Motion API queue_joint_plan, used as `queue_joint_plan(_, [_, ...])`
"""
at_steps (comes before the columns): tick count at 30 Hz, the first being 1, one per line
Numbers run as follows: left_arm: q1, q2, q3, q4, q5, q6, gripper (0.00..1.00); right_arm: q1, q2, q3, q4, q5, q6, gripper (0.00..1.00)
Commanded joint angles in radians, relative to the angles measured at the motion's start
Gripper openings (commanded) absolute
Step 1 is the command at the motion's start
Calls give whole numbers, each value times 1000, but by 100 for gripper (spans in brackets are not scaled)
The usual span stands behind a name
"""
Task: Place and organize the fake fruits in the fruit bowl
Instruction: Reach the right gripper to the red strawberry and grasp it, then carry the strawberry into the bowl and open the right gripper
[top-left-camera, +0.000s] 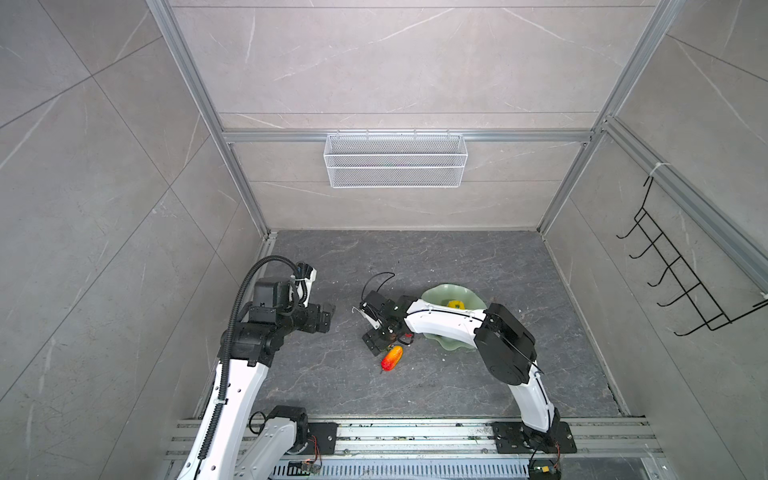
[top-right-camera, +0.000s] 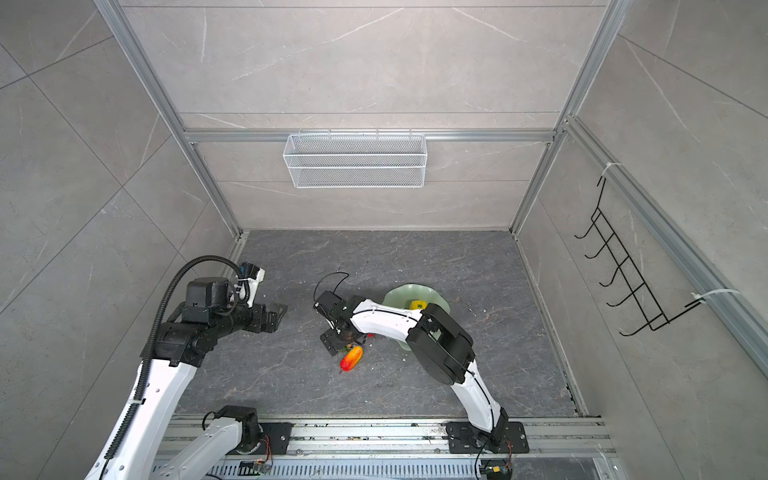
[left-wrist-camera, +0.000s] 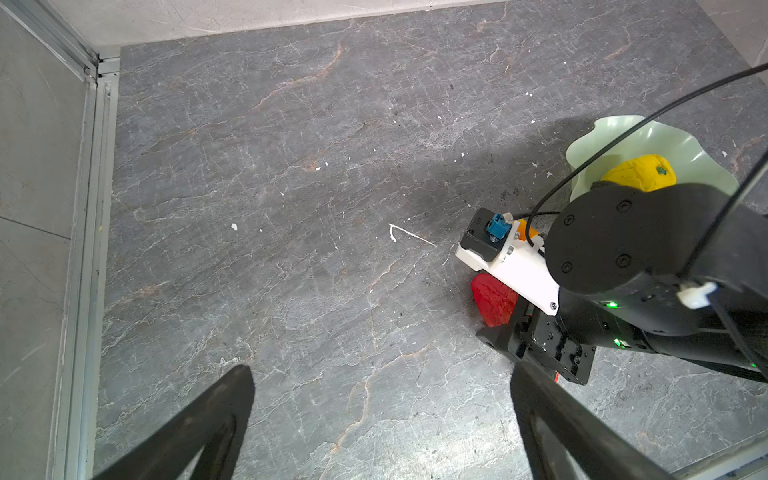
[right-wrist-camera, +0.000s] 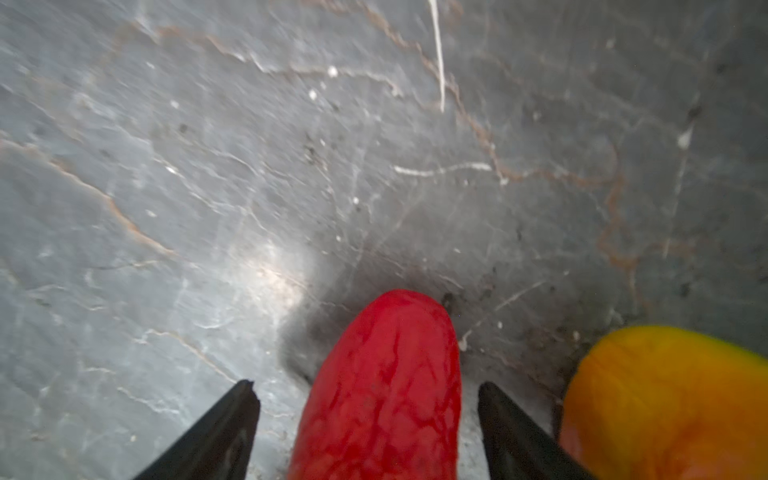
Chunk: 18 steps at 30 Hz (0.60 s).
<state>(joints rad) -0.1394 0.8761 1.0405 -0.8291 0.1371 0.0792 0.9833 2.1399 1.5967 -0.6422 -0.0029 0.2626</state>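
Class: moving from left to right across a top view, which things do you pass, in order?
The left gripper → red-orange fruit → fruit bowl → black hook rack on the wall.

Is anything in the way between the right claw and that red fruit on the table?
Nothing visible. The red fruit already lies inside the open right claw, with a gap on each side. The orange fruit sits outside the claw, off to one side, not in between.
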Motion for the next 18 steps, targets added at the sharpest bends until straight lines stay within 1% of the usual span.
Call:
queue_joint_plan(1, [6,-10,-1,24,6,19,100,0,-20,-15,-16,25,9,78])
queue_joint_plan(3, [6,-9,0,23,6,19,100,0,-24,-11,-15,25,9,69])
queue_joint_plan(5, [6,-8,-1,23,6,19,100,0,-37,-8,-14,28,7,56])
queue_joint_plan(7, [6,-7,0,23,6,19,100,0,-55,1,-17,37,1,48])
queue_joint_plan(13, [6,-7,1,23,8,18,100,0,-120,29,-65,56,-28,38])
queue_joint_plan(18, [6,-6,1,23,12,19,100,-12,-273,-1,-115,131,-71,37])
